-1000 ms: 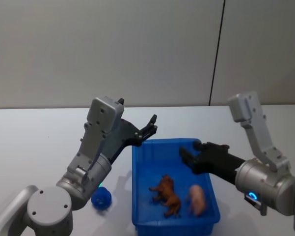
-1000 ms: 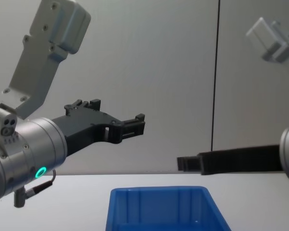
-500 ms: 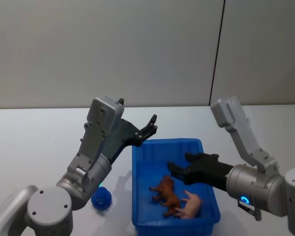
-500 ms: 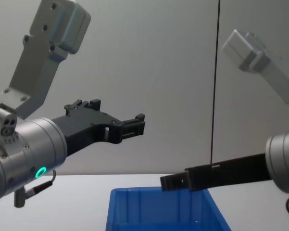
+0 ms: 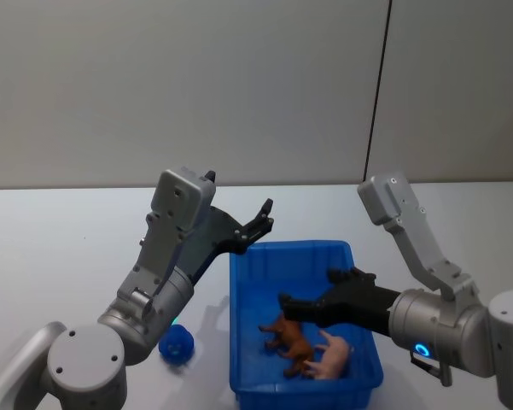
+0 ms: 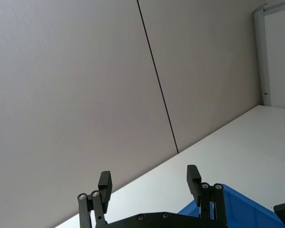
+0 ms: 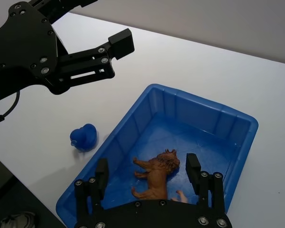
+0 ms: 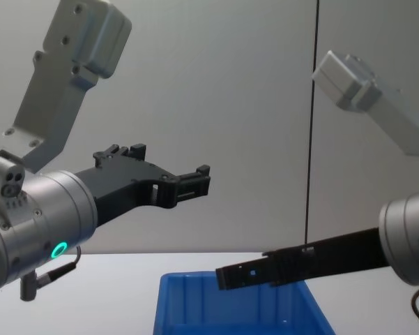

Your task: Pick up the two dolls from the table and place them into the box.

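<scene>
Blue plastic is what the box (image 5: 237, 342) is made of, and it is set on the white surface (image 5: 51, 248). Both dolls are seen lying inside it. The brown doll (image 5: 288, 337) is found near the middle, and the pink doll (image 5: 335, 354) is just beside it, toward the robot's right. The right gripper (image 7: 147, 170) is held over the box, right above the brown doll; it is opened wide and nothing is held in it. The left gripper (image 5: 260, 220) is held up in the air by the far left corner of the box, opened too, with nothing in it. A small blue toy (image 5: 177, 343) is seen on the surface, just left of the box.
</scene>
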You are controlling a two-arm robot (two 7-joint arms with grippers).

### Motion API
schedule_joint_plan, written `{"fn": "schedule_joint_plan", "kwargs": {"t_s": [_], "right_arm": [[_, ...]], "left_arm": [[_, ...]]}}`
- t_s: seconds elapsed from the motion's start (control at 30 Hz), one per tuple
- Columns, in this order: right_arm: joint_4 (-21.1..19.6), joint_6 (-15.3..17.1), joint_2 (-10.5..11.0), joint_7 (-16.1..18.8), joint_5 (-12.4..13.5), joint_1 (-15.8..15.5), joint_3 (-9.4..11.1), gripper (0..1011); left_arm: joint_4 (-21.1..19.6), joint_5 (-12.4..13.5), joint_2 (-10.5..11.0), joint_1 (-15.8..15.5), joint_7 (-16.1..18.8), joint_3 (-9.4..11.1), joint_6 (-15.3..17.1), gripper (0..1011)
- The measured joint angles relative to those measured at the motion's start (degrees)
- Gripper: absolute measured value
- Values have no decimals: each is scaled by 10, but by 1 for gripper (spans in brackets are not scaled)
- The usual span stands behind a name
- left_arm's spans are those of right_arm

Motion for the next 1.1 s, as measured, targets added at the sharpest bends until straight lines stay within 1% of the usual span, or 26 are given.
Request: {"fn": "schedule_joint_plan", "kwargs": {"t_s": [0.07,0.27,0.37,0.53,0.67,0.87,0.97,1.03,1.1], "right_arm": [[0,0,0,0,0,0,0,1001],[-3,-11,3,-1,1,-1,3,1001],[-8,-24,8,-9,8,-4,10,1001],[-14,-35,14,-21,18,-8,19,1001],[-22,-45,21,-39,31,-14,32,1001],[-36,-57,36,-76,53,-27,56,1001],[-41,-60,40,-90,59,-33,63,1001],[-47,-64,46,-109,68,-40,73,1001],[-50,-66,49,-118,71,-45,79,1001]], "left_arm": [[0,0,0,0,0,0,0,1001],[0,0,0,0,0,0,0,1001],[0,0,0,0,0,0,0,1001],[0,0,0,0,0,0,0,1001],[0,0,0,0,0,0,0,1001],[0,0,0,0,0,0,0,1001],[0,0,0,0,0,0,0,1001],[0,0,0,0,0,0,0,1001],[0,0,0,0,0,0,0,1001]]}}
